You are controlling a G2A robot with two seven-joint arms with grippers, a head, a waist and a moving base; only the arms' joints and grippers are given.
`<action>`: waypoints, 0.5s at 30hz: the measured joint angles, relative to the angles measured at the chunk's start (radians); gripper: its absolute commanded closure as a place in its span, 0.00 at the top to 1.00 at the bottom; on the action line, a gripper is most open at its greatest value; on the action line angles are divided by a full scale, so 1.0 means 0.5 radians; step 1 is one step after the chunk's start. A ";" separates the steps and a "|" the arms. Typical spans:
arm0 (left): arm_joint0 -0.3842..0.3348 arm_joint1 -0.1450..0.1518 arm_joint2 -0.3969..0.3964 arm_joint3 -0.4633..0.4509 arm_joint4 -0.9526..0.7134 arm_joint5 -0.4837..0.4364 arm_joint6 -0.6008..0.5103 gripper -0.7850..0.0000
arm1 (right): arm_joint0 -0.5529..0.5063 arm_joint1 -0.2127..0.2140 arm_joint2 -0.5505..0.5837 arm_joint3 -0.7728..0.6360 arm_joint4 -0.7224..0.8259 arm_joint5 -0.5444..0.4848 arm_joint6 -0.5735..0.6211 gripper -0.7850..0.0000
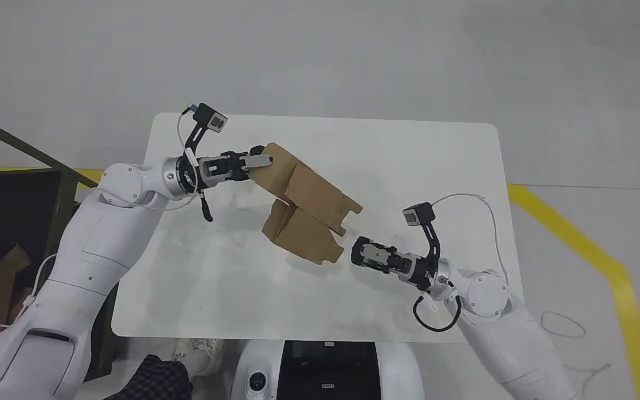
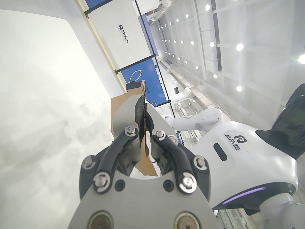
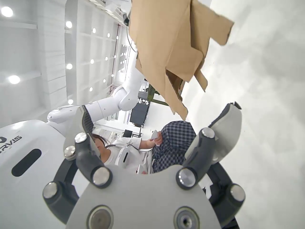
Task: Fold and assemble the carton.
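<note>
L hand (image 1: 262, 160) clamped on carton (image 1: 305, 205) edge; R hand (image 1: 354, 252) wide apart, near carton, touching nothing. Whether carton touches bench (image 1: 420, 170): unclear.

A brown cardboard carton (image 1: 305, 205), half-folded with loose flaps splayed open, sits mid-worktop (image 1: 430, 160), one edge pinched tight in my left pincer (image 1: 266, 159).

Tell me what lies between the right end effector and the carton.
Nothing: the top view shows just bare table between the right end effector and the carton.
</note>
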 measured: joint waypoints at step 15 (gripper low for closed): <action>0.000 0.000 0.000 0.000 0.000 0.000 0.000 0.00 | 0.126 -0.077 -0.237 0.147 0.263 -0.195 0.031 1.00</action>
